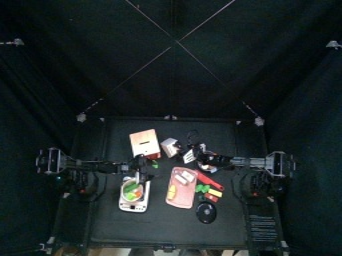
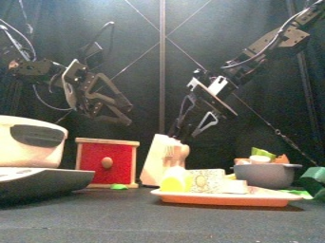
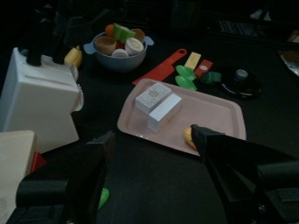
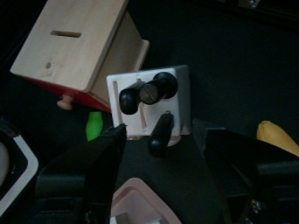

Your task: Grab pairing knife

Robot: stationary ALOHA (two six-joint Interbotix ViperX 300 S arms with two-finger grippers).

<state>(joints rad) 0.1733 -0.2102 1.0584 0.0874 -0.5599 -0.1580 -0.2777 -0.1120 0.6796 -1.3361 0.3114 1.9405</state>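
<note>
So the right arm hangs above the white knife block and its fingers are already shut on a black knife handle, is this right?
Not quite. The right wrist view shows the right gripper over the white knife block, but its fingers are open on either side of the black knife handle, not shut on it.

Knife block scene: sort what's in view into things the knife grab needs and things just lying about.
Belongs to the job:
knife block
black knife handles sticking out of it
right gripper, open, hanging over the handles

Just lying about:
wooden box with red front
pink tray with food blocks
bowl of toy food
left gripper, open, off to the side
</note>
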